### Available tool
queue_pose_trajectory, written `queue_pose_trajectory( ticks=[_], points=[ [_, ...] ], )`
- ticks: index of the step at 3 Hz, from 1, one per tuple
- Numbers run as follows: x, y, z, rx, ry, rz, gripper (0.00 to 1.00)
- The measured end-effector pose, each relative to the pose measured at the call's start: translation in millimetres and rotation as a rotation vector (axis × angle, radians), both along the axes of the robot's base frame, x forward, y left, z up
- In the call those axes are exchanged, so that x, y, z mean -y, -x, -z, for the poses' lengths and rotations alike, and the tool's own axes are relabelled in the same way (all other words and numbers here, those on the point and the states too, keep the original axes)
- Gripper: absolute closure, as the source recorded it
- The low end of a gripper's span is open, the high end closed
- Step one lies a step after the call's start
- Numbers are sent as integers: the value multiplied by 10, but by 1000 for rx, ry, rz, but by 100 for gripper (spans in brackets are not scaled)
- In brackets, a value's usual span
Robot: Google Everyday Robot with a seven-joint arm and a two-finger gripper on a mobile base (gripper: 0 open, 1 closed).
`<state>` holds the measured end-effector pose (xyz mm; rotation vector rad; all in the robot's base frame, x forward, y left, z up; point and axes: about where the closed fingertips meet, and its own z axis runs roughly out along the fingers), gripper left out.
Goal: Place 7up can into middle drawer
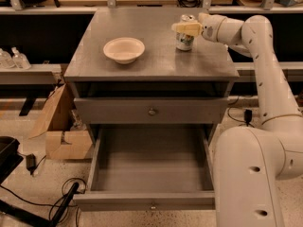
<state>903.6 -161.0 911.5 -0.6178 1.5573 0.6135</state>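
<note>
The 7up can (184, 42) stands upright on the right rear part of the grey cabinet top (156, 56). My gripper (182, 28) reaches in from the right and is at the can's upper part, level with its silver top. The can rests on the surface. The middle drawer (151, 167) is pulled out wide open below, with a bare grey floor and a small knob on its front panel (152, 205).
A cream round bowl (124, 49) sits on the cabinet top left of the can. A closed drawer front with a round knob (152, 111) is above the open drawer. My arm's white body (251, 174) stands right of the drawer. A cardboard box (61, 131) is at the left.
</note>
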Motion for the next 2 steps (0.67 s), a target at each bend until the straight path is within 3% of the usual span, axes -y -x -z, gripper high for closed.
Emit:
queue_pose_trajectory(
  ticks=[1, 2],
  points=[
    [6, -38, 99, -22, 18, 23, 36],
    [21, -11, 35, -8, 47, 44, 60]
  ],
)
